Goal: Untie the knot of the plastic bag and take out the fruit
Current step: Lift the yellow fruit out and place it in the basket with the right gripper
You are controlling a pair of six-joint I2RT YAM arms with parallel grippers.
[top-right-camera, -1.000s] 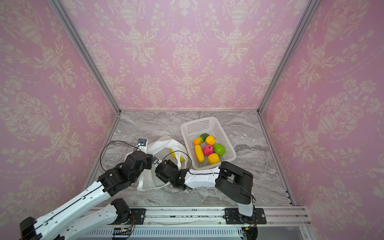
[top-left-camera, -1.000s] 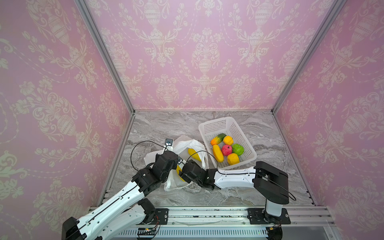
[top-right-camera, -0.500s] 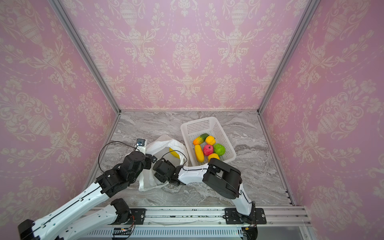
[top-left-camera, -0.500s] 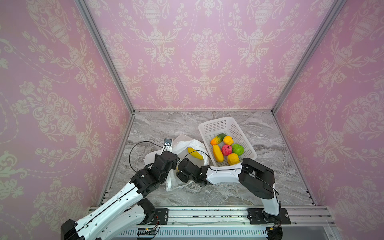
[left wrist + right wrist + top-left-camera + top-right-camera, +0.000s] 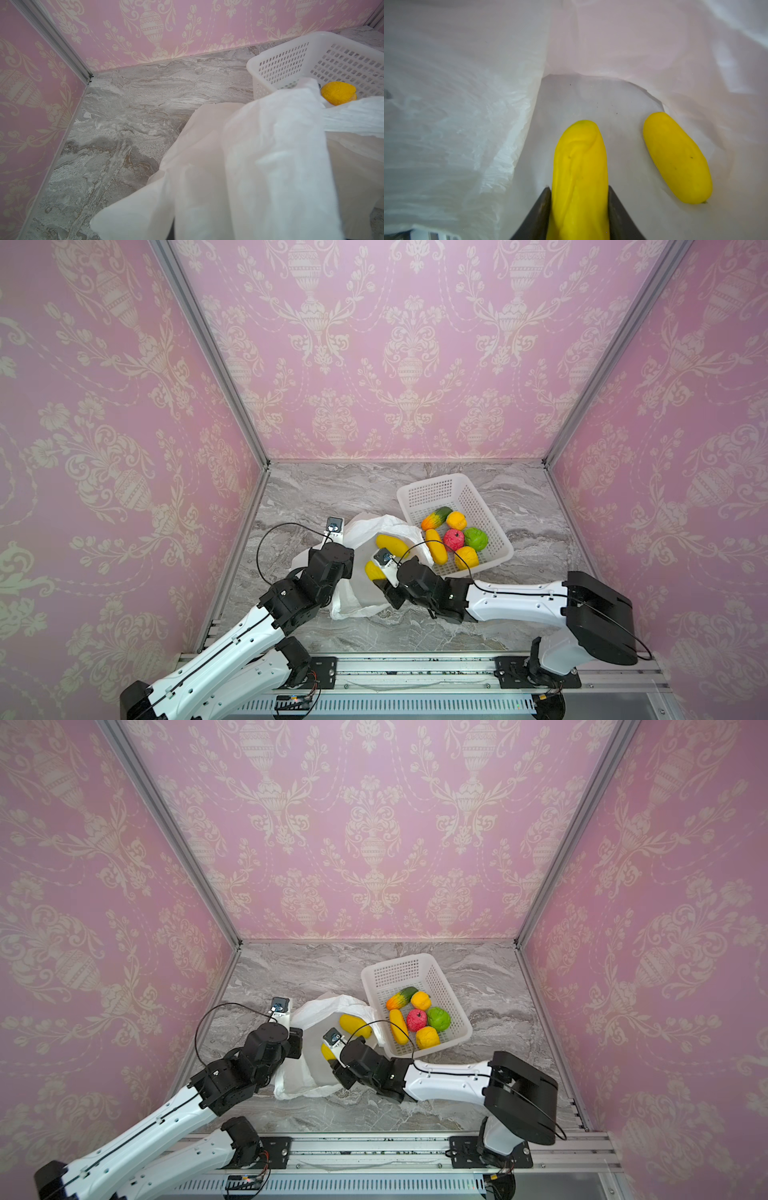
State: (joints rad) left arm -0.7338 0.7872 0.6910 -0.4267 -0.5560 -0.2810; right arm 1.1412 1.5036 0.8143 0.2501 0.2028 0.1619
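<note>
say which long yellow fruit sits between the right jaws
The yellow fruit at the bag's near end; the second lies free beside it, the third in the basket.

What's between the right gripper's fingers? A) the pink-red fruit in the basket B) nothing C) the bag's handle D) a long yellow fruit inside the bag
D: in the right wrist view the right gripper's dark fingers press both sides of a long yellow fruit inside the plastic bag; a second yellow fruit lies apart beside it.

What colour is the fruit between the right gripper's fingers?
The fruit is yellow; right wrist view.
</note>
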